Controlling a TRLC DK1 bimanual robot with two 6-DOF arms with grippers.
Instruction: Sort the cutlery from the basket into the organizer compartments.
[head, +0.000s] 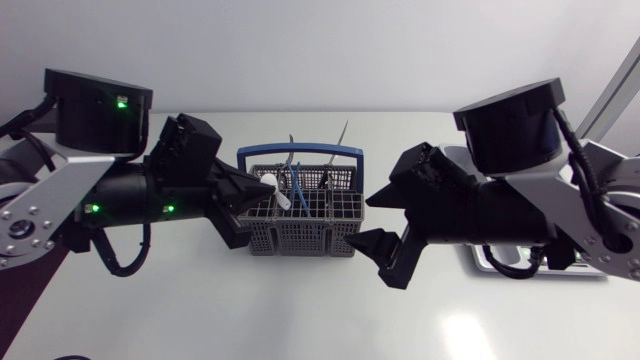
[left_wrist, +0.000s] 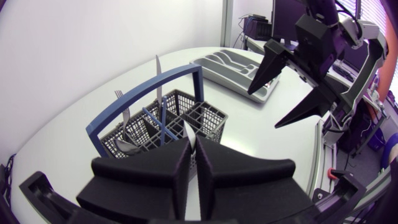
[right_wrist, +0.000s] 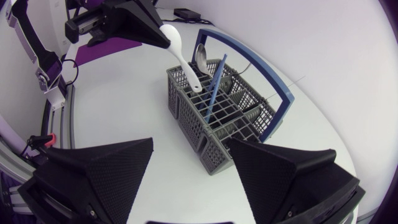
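The grey mesh basket (head: 300, 228) with a blue handle stands mid-table and holds a blue utensil (right_wrist: 214, 87), a metal spoon (right_wrist: 201, 56), a knife (left_wrist: 157, 74) and a fork (left_wrist: 118, 95). My left gripper (head: 262, 190) is shut on a white spoon (right_wrist: 185, 62) at its bowl end. The spoon's handle slants down over the basket. Between the shut fingers a white tip (left_wrist: 188, 132) shows. My right gripper (head: 362, 222) stands open and empty just right of the basket, which lies ahead of its fingers (right_wrist: 99, 180).
The grey organizer (left_wrist: 233, 65) lies at the table's right, behind the right gripper (left_wrist: 264, 109). From above, only a corner of this organizer (head: 495, 262) shows under the right arm. Bare table lies in front of the basket.
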